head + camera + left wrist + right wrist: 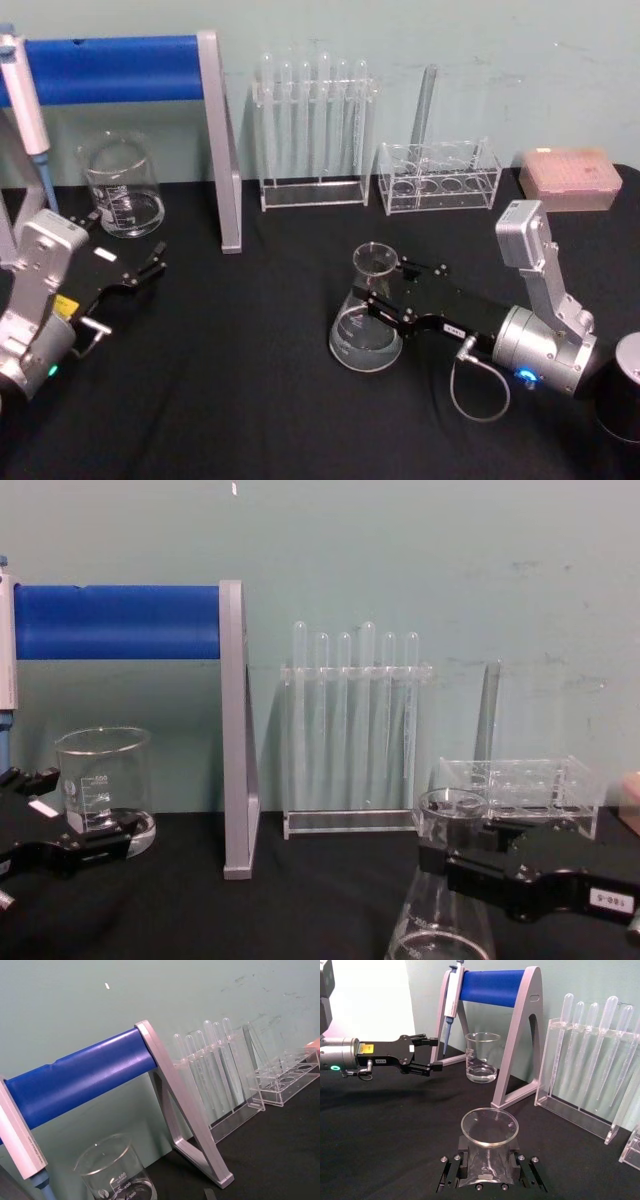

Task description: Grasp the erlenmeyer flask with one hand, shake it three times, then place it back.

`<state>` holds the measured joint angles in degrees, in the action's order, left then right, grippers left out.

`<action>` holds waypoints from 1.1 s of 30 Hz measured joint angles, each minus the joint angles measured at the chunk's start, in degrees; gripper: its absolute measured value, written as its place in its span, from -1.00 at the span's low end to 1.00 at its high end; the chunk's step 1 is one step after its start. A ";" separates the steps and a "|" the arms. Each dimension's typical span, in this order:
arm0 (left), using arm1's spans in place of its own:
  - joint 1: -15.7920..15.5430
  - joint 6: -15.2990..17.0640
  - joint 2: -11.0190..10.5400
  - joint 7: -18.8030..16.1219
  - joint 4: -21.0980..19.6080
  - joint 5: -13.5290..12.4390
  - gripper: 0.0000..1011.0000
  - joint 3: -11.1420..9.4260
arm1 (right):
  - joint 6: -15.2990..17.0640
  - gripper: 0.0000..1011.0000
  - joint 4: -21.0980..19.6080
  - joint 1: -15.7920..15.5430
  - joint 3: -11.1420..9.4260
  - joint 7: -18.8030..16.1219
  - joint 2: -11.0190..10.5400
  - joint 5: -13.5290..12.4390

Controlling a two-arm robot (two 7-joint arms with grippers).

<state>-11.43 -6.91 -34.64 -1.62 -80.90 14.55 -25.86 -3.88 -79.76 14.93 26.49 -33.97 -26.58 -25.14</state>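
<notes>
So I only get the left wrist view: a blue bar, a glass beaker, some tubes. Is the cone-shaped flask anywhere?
Observer: Yes. The clear glass conical flask is upright, right of centre in the head view.
Operator: Is anything holding it?
Observer: The right gripper has its black fingers closed on either side of the flask's neck.
Operator: And the other arm?
Observer: The left gripper hangs with fingers open beside the squat glass beaker, touching nothing.

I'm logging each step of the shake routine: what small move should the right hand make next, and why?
Probably open its fingers. The right hand has its fingers against the neck of the clear glass conical flask, whose base seems to rest on the black table, so it can be released now that the shaking is done.
</notes>
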 joint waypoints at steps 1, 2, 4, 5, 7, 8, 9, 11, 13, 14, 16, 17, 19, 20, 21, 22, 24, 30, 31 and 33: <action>0.00 0.00 0.00 0.00 0.00 0.00 0.98 0.00 | 0.00 -0.11 0.00 0.00 0.00 0.00 0.00 0.00; 0.00 0.00 0.00 0.00 0.00 0.00 0.98 0.00 | 0.00 -0.11 0.00 -0.01 -0.01 0.00 0.01 0.01; 0.00 0.00 0.00 0.00 0.00 0.00 0.98 0.00 | -0.01 -0.11 0.00 -0.01 -0.01 0.00 0.02 0.01; 0.00 0.00 0.00 0.00 0.00 0.00 0.98 0.00 | -0.01 -0.11 0.01 -0.02 -0.02 0.00 0.02 0.02; 0.00 0.00 0.00 0.00 0.00 0.00 0.98 0.00 | -0.01 -0.11 0.01 -0.03 -0.03 0.00 0.03 0.02; 0.00 0.00 0.00 0.00 0.00 0.00 0.98 0.00 | -0.02 -0.11 0.02 -0.02 -0.04 0.00 0.03 0.03; 0.00 0.00 0.00 0.00 0.00 0.00 0.98 0.00 | -0.02 -0.11 0.02 -0.03 -0.04 0.00 0.04 0.03; 0.00 0.00 0.00 0.00 0.00 0.00 0.98 0.00 | -0.02 -0.11 0.03 -0.03 -0.04 0.00 0.04 0.03; 0.00 0.00 0.00 0.01 0.00 0.00 0.98 0.00 | -0.04 -0.11 0.04 -0.03 -0.05 0.00 0.04 0.03; 0.00 0.00 0.00 0.00 0.00 0.00 0.98 0.00 | -0.04 -0.11 0.05 -0.02 -0.05 0.00 0.04 0.04; 0.00 0.00 0.00 0.01 0.00 0.00 0.98 0.00 | -0.03 -0.04 0.07 -0.03 -0.05 0.00 0.04 0.05; 0.00 0.00 0.00 0.00 0.00 0.00 0.98 0.00 | -0.03 0.01 0.07 -0.03 -0.05 0.00 0.04 0.05; 0.00 0.00 0.00 0.00 0.00 0.00 0.98 0.00 | -0.02 0.17 0.09 -0.03 -0.05 0.00 0.04 0.08; 0.00 0.00 0.00 0.00 0.00 0.00 0.98 0.00 | -0.02 0.21 0.09 -0.03 -0.05 0.00 0.04 0.08; 0.00 0.00 0.00 0.00 0.00 0.00 0.98 0.00 | -0.02 0.33 0.09 -0.03 -0.05 0.00 0.04 0.08; 0.00 0.00 0.00 0.00 0.00 0.00 0.98 0.00 | -0.03 0.36 0.09 -0.03 -0.05 0.00 0.03 0.09; 0.00 0.00 0.00 0.01 0.00 0.00 0.98 0.00 | -0.03 0.45 0.09 -0.03 -0.05 0.00 0.04 0.09; 0.00 0.00 0.00 0.00 0.00 0.00 0.98 0.00 | -0.04 0.84 0.09 -0.03 -0.05 0.00 0.04 0.09; 0.00 0.00 0.00 0.00 0.00 0.00 0.98 0.00 | -0.04 0.90 0.09 -0.03 -0.05 0.00 0.04 0.10; 0.00 0.00 0.00 0.00 0.00 0.00 0.98 0.00 | -0.04 0.95 0.08 -0.03 -0.05 0.00 0.04 0.10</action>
<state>-11.43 -6.91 -34.65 -1.62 -80.90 14.55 -25.86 -3.92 -79.67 14.90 26.44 -33.96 -26.54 -25.05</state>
